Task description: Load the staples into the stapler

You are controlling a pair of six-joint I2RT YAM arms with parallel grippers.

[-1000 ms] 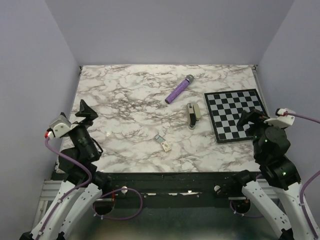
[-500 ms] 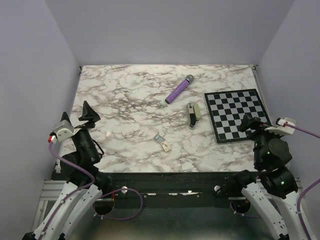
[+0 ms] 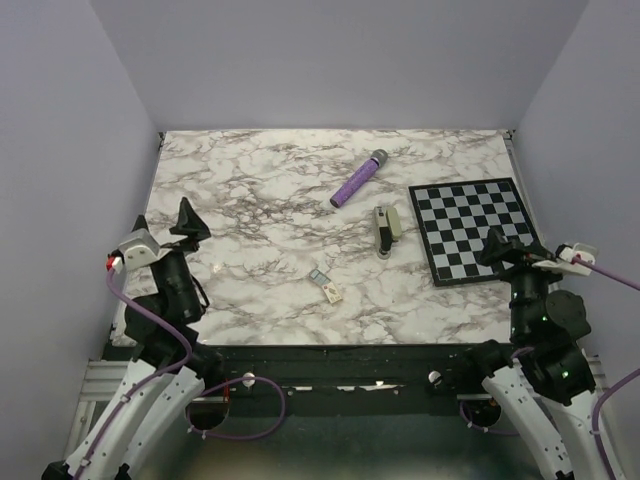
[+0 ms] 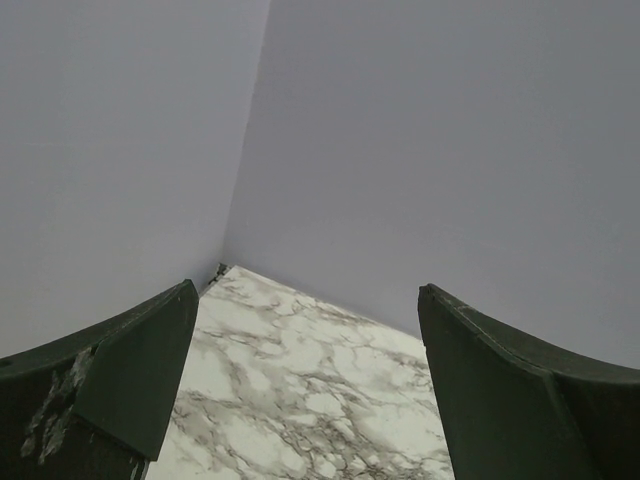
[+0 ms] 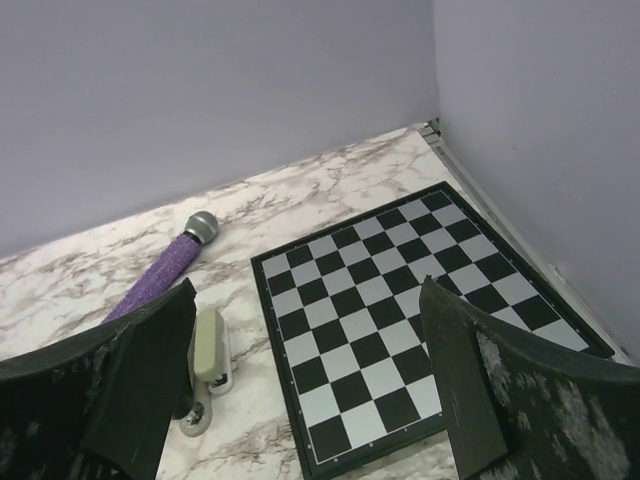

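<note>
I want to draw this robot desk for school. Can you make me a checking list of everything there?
Surface: marble-pattern table, nothing spilled.
Job's things: stapler lies just left of the chessboard; cream staple box and grey staple block lie side by side nearer the front, apart from the stapler.
Clutter: purple cylinder; chessboard.
Grippers: left gripper and right gripper open, holding nothing.
Cables: purple cable on each arm.
Surroundings: plain lavender walls.
</note>
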